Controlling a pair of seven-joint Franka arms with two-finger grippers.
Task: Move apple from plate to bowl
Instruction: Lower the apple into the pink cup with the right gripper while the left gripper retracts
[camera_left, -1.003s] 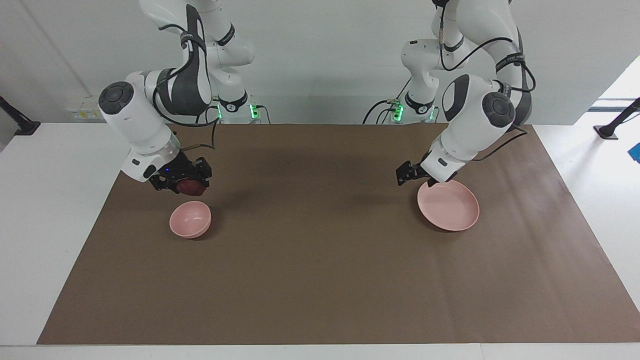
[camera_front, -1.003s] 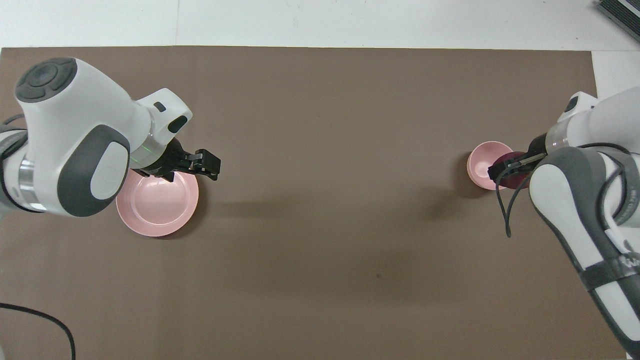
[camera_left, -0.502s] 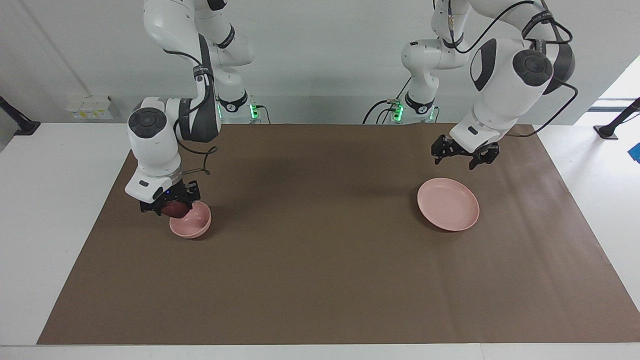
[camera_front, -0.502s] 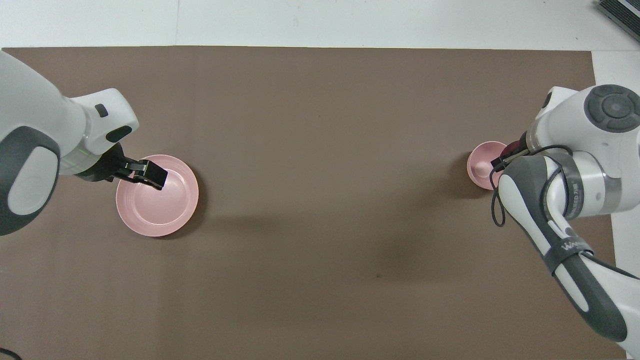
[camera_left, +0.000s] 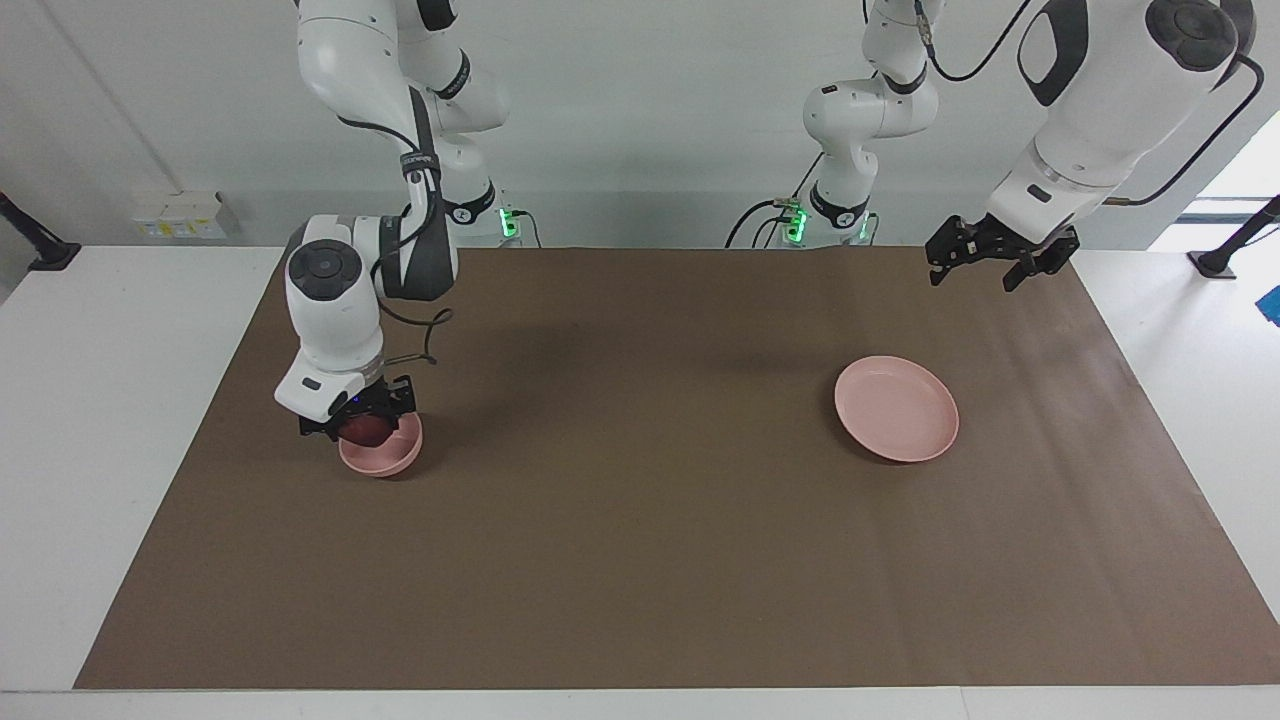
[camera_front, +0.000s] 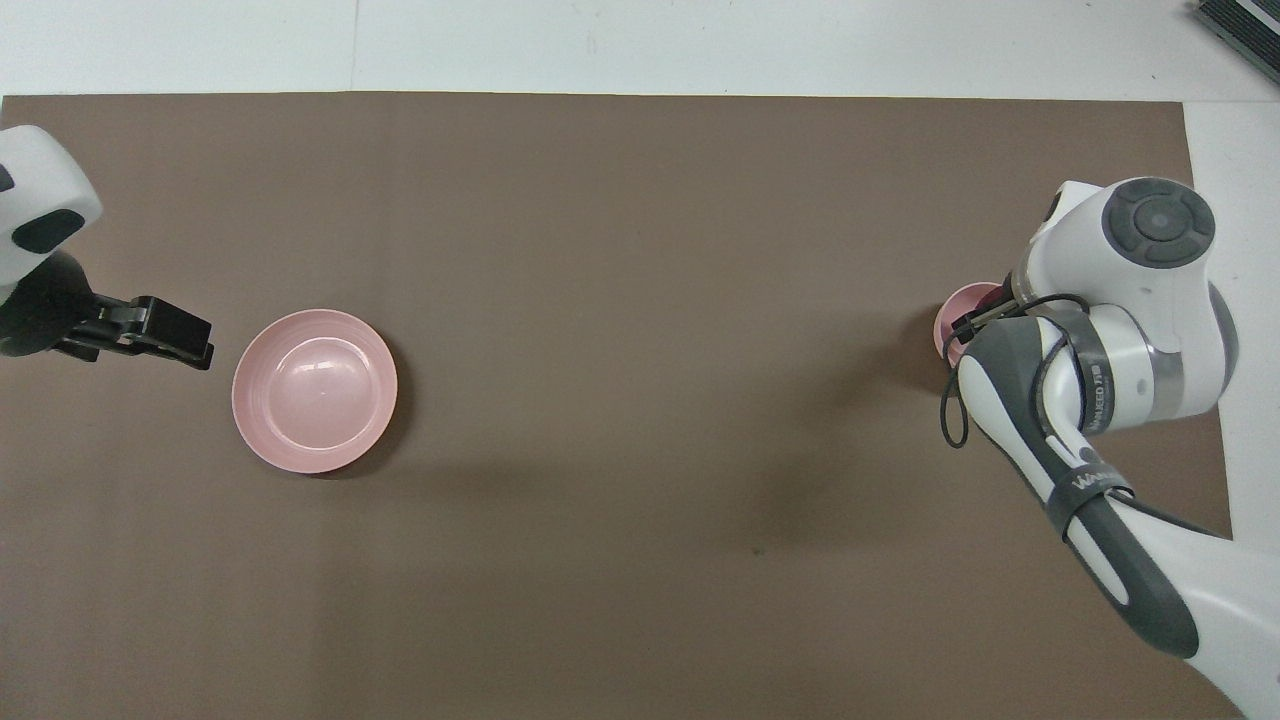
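One apple (camera_left: 364, 431), dark red, gripped in the right gripper (camera_left: 362, 424) and hanging low over the bowl (camera_left: 383, 447), at the level of its rim or just inside; whether it touches the bowl cannot be told. In the overhead view the wrist hides the apple.

One bowl, small, deep, pale pink, on the brown mat (camera_left: 640, 520) near the mat's edge at the right arm's end, about midway between its robot-side edge and its outer edge. In the overhead view only a sliver of its rim (camera_front: 955, 312) shows past the arm.

One plate (camera_left: 896, 408), flat, pale pink, empty, on the mat toward the left arm's end and well apart from the bowl; fully visible from overhead (camera_front: 314, 390).

Right arm: reaches from its base down to the bowl, forearm bent at the elbow, wrist pointing straight down, gripper closed around the apple.

Left arm: raised, wrist tilted downward, its gripper (camera_left: 988, 258) high over the mat near its left-arm edge, clear of the plate. Fingers spread wide, holding nothing. From overhead the gripper (camera_front: 150, 335) shows beside the plate at the mat's left-arm edge.

One table (camera_left: 120, 400), white, carrying the mat.
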